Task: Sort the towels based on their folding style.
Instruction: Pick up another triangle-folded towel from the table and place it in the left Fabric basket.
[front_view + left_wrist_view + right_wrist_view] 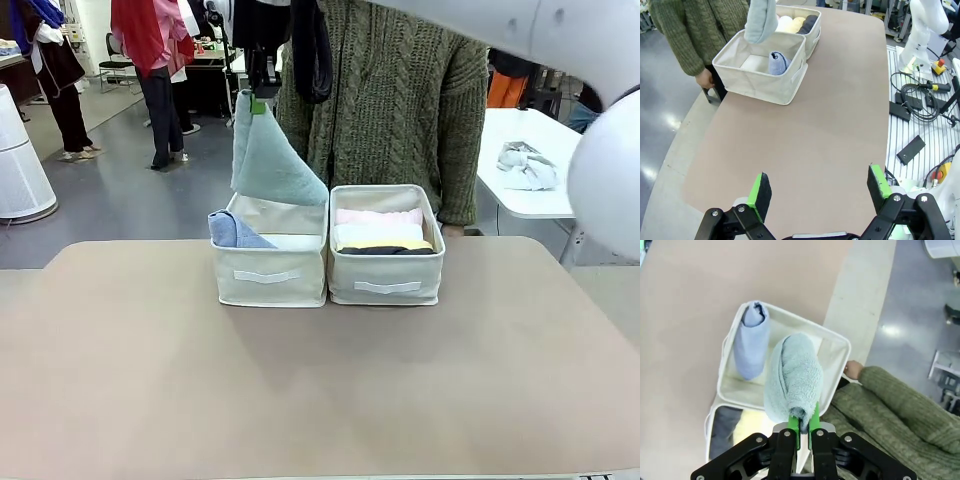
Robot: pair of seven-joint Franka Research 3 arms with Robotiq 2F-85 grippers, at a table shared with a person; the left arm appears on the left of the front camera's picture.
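Front view: right claw (258, 100) pinches green towel (270, 160) tip above left bin (268, 278). Left claw (819, 187) gapes empty over worktop (830, 115).

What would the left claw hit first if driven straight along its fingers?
Probably the bare table, short of the nearer bin; the open left claw points down at it. Depth unclear.

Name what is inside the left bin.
One light blue towel lies inside the left bin. The grey-green towel, hanging from the right tool, hides part of the floor.
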